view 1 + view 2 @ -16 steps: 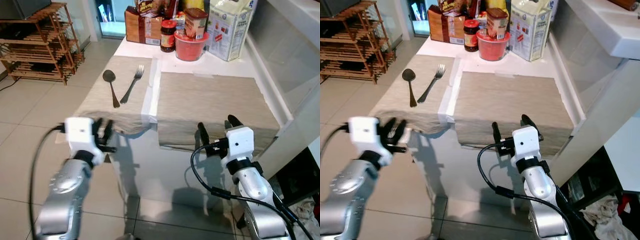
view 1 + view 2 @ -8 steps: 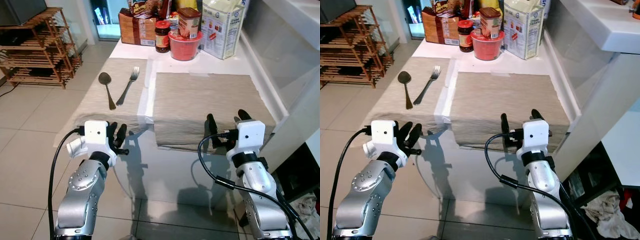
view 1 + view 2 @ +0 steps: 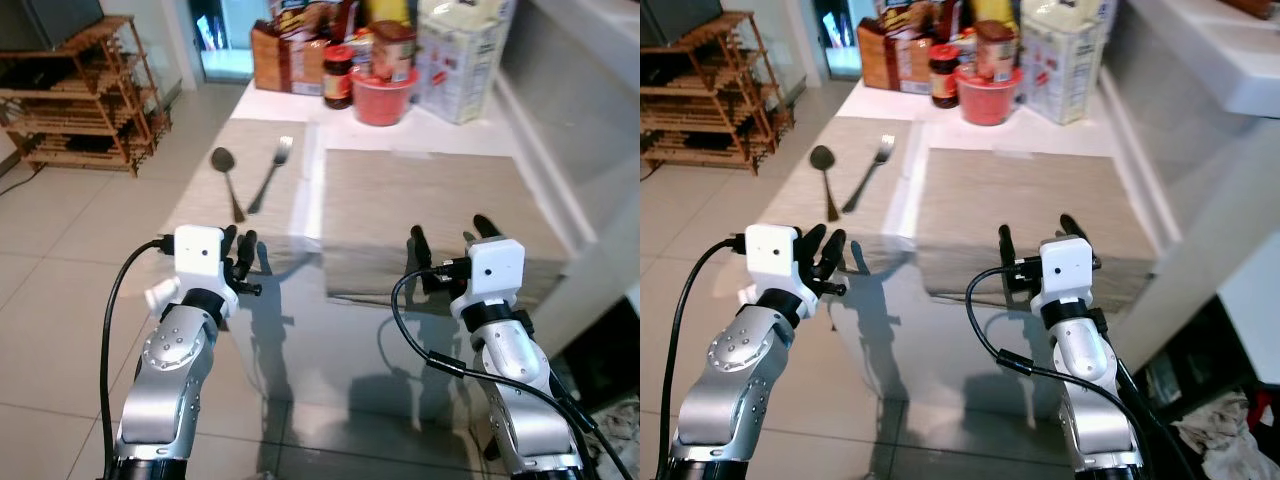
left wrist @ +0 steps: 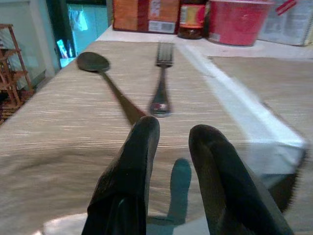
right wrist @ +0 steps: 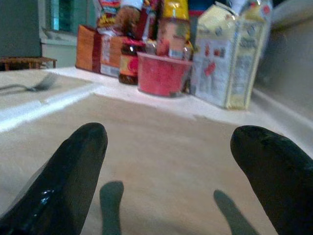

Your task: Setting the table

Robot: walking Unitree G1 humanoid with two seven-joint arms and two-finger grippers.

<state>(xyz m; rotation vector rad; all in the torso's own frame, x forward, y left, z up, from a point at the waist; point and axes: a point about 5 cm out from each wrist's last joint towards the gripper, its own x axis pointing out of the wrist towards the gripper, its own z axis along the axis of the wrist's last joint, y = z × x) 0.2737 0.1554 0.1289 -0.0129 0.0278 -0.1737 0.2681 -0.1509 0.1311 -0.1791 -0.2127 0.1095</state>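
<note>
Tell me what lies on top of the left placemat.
A spoon and a fork lie side by side on the left placemat. Whatever is under the mat is covered.

A home dining spot — placemats point(image 3: 420, 205), fork point(image 3: 271, 173), spoon point(image 3: 226, 172), groceries point(image 3: 385, 60), tiled floor point(image 3: 60, 240)

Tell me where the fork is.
The fork lies on the left placemat, just right of the spoon, ahead of the left gripper.
</note>
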